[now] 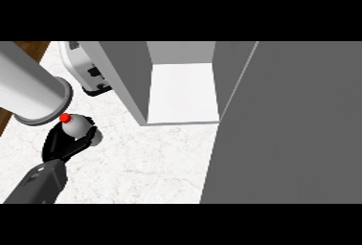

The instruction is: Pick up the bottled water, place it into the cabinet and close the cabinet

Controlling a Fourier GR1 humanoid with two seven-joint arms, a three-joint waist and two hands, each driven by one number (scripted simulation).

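Bottle (73, 127), red cap up and leaning slightly toward the view's top, sits curled inside the left hand (65, 143) above the counter (148, 162), with the open cabinet (182, 93) off to its right and further away; right hand unseen.

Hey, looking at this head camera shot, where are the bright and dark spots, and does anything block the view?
Head view: the cabinet floor is lit nearly white; its open door is a flat dark grey slab filling the right side; the left hand is black and curls round the bottled water, hiding much of it; a grey cylinder covers the upper left.
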